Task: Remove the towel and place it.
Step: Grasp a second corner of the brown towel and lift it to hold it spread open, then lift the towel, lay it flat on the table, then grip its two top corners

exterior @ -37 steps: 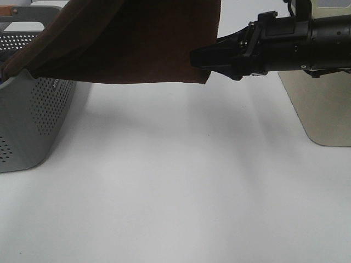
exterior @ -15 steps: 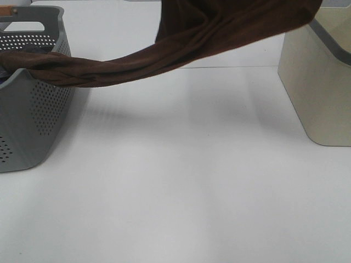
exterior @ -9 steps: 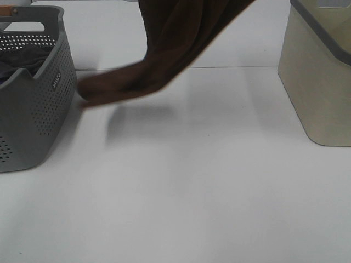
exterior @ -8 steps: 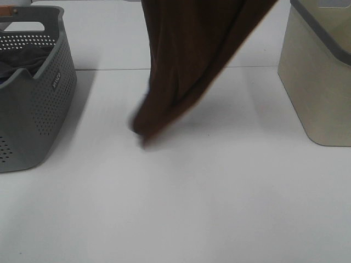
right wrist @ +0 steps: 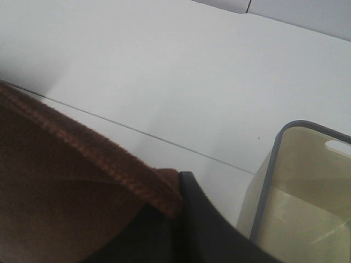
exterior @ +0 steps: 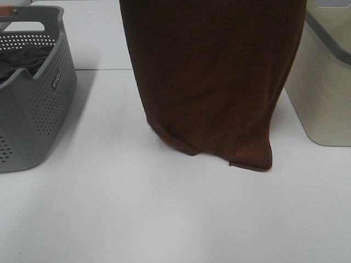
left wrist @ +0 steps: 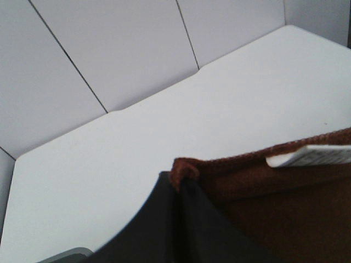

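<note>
White table (exterior: 164, 219), grey basket (exterior: 38, 109) at nine o'clock; the towel (exterior: 214, 82) hangs at centre, hem apparently touching down, top corners pinched by the closed left gripper (left wrist: 176, 186) and right gripper (right wrist: 182, 183). Removal looks done; next, probably lay it flat.

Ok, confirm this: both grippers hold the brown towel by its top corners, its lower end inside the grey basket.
Wrong on the lower end: the exterior high view shows the towel hanging to the table, outside the grey basket. The left gripper and right gripper hold its top corners.
</note>
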You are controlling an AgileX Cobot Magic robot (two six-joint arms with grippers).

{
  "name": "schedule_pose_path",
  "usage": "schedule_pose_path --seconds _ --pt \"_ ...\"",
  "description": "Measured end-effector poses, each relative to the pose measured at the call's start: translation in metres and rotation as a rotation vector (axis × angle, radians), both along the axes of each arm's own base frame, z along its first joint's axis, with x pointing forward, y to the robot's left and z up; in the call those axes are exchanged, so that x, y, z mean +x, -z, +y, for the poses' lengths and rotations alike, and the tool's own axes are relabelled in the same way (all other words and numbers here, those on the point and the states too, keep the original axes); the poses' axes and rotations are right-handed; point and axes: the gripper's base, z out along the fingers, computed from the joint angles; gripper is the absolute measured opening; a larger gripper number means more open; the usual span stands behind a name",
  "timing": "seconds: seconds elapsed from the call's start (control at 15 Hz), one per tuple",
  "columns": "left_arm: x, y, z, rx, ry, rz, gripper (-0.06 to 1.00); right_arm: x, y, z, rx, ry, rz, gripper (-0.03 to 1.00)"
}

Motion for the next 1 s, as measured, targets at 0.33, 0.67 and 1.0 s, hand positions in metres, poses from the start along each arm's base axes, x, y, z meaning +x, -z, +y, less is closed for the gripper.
schedule_pose_path --seconds 0.33,0.67,1.0 --pt "0.093 0.066 0.023 -0.102 -0.053 -0.074 0.0 0.072 0.036 0.013 0.0 0.04 -0.255 0.0" --pt "0.081 -0.01 0.054 -0.323 0.096 -0.561 0.0 0.055 -0.044 0.012 0.091 0.045 -0.746 0.0" --pt "0.081 -0.008 0.055 -0.307 0.064 -0.514 0.0 0.052 -0.036 0.012 0.036 0.032 -0.625 0.0"
